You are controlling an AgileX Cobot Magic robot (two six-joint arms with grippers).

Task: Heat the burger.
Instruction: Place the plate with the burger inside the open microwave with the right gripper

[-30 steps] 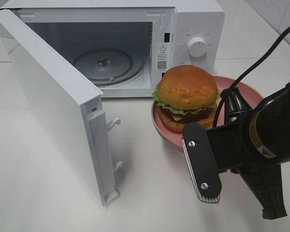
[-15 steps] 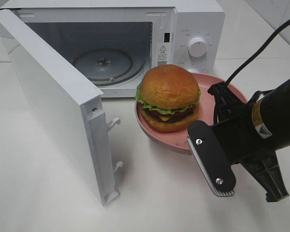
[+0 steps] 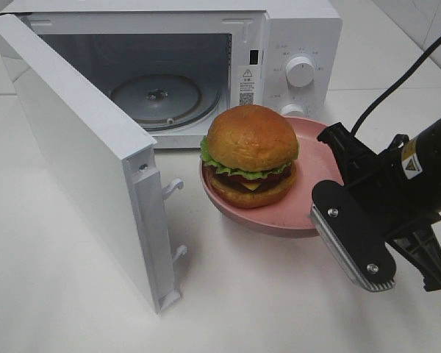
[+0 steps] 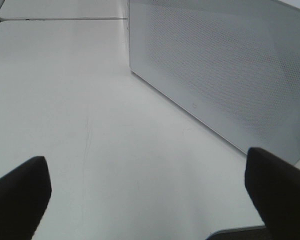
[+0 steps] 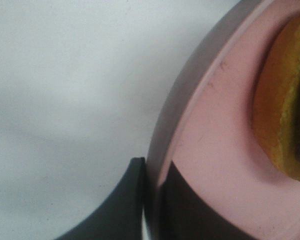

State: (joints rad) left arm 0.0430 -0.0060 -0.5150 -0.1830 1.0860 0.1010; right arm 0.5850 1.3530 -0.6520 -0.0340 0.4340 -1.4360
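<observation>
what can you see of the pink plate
The plate is round, shallow and smooth matt pink, plastic-looking, with a raised rim. It carries the burger on its left part in the high view. The right hand is shut on its rim, one finger inside and one outside. It is in front of the open microwave, apparently lifted slightly off the table.

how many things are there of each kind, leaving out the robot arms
microwave: 1
burger: 1
plate: 1
total: 3
</observation>
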